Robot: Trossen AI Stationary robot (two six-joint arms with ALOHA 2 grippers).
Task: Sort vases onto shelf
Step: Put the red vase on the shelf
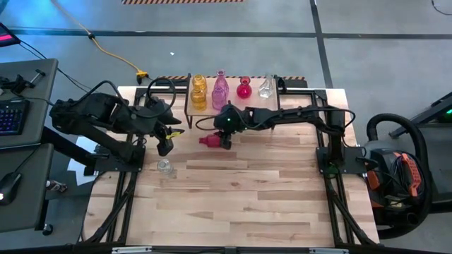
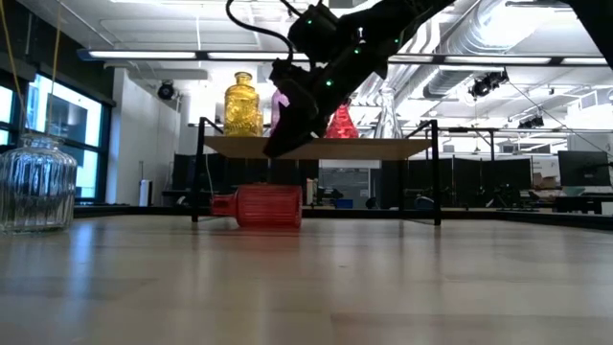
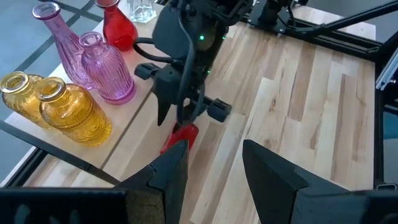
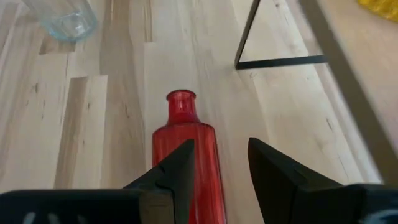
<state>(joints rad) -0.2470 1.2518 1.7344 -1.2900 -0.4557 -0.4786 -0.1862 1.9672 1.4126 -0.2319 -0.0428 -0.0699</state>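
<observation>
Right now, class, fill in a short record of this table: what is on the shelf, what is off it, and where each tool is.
on shelf: two yellow vases, two pink vases, one red vase, one clear vase
lying on table: red vase on its side
standing on table: clear vase
right tool: open, above the lying red vase
left tool: open, waiting left of the shelf

Right gripper (image 4: pixel 217 165) low, fingers parted — left gripper (image 3: pixel 214 165) aside, fingers parted.
</observation>
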